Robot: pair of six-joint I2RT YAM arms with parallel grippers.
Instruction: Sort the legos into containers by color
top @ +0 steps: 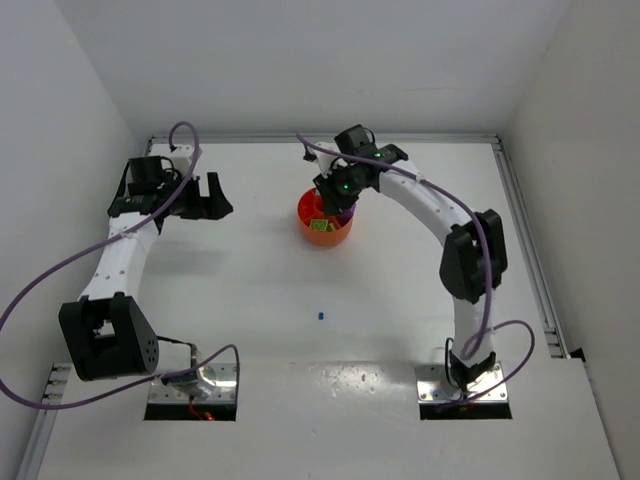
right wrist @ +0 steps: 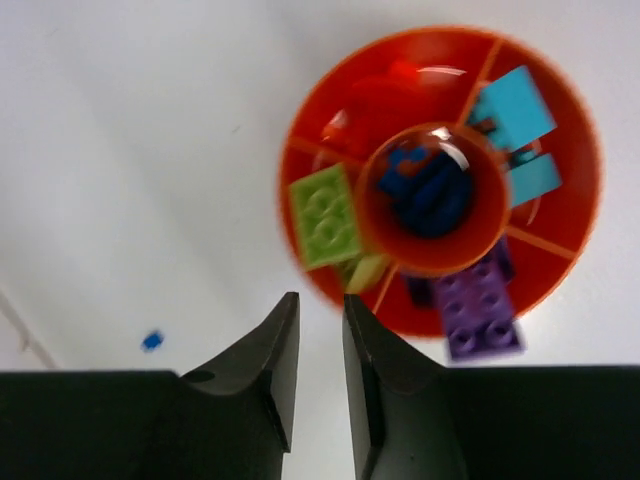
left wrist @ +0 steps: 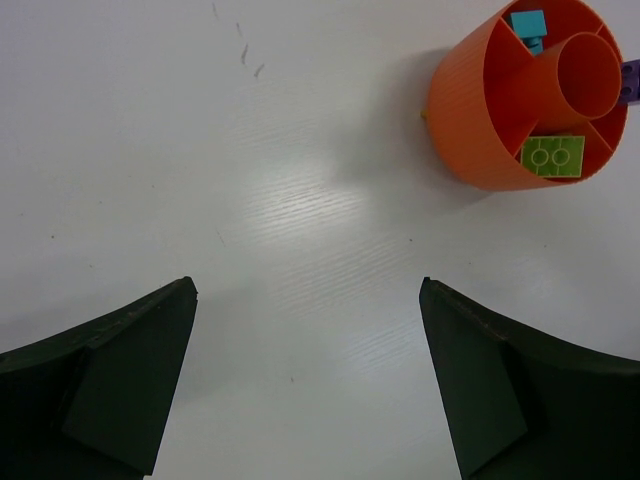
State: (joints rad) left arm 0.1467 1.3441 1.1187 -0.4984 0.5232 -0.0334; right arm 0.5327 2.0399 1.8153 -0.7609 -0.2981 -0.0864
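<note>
Presently poised over the orange tray (right wrist: 292, 170) on the desk (top: 250, 290), with right jaws nearly together, gripping nothing. Inside: purple brick (right wrist: 480, 310), long axis pointing outward across the rim; lime brick (right wrist: 325, 215) lying studs-up. Off to the left, with left jaws wide apart. Alone mid-desk: blue lego (top: 320, 315).

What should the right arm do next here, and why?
Probably swing the right gripper away from the tray toward the lone blue lego on the table and open up: its jaws hang nearly closed and empty over the tray, and that piece looks like the only one unsorted.
</note>
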